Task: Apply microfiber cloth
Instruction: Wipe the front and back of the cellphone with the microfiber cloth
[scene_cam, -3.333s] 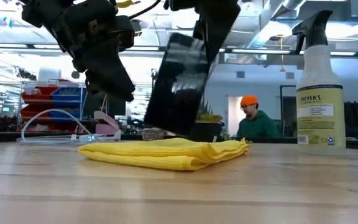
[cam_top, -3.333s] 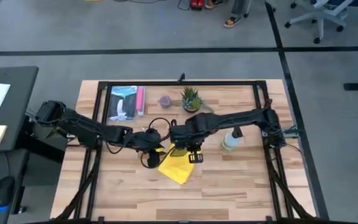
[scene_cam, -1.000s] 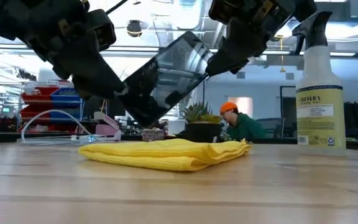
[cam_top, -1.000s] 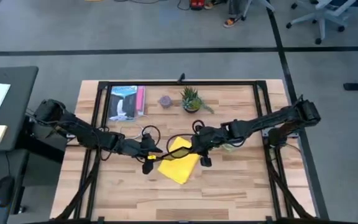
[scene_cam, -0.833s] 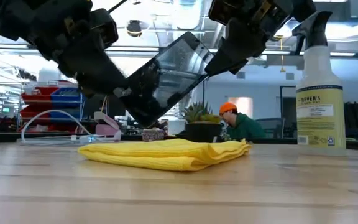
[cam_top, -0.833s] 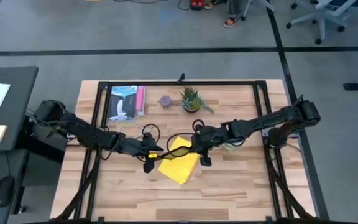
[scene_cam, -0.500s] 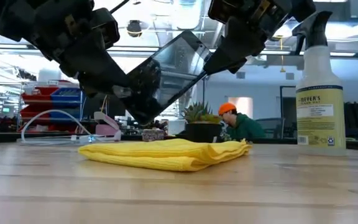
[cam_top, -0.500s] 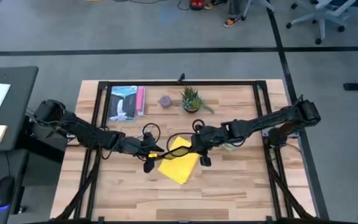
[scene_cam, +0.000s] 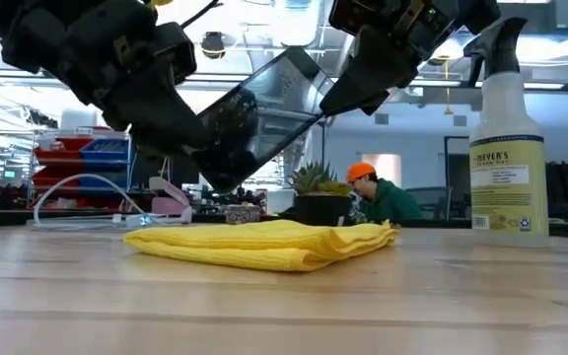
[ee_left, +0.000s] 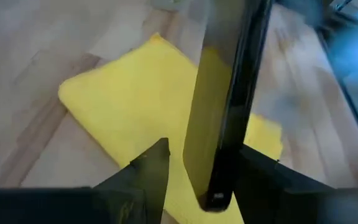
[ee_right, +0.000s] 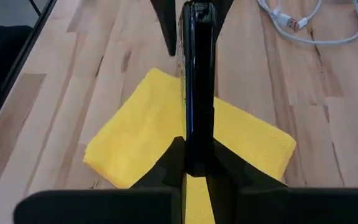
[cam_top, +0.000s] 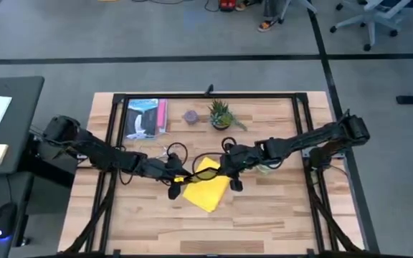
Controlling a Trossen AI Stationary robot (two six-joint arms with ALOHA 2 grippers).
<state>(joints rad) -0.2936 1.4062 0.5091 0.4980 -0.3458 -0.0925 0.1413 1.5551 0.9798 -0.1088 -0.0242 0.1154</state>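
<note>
- The wooden surface carries everything, with both arms reaching in over its middle; a spray bottle stands upright toward the right side, a small potted plant sits near the far edge, and a white cable lies at the far left.
- The microfiber cloth is bright yellow and soft, folded into a thick rectangular pad that lies flat on the surface near the middle; in the high view its long axis runs diagonally, from the near left to the far right, with one corner pointing toward the plant; in the low view its folded layers show along the near edge, and its top is slightly rumpled.
- The black smartphone hangs in the air just above the cloth, tilted, its lower end toward the left arm and its upper end toward the right arm; it does not touch the cloth.
- The right gripper is clamped on one end of the smartphone, edge-on between its fingers.
- The left gripper has its fingers on either side of the phone's other end, with a gap showing beside the phone, so the fingers stand apart rather than pinched.
</note>
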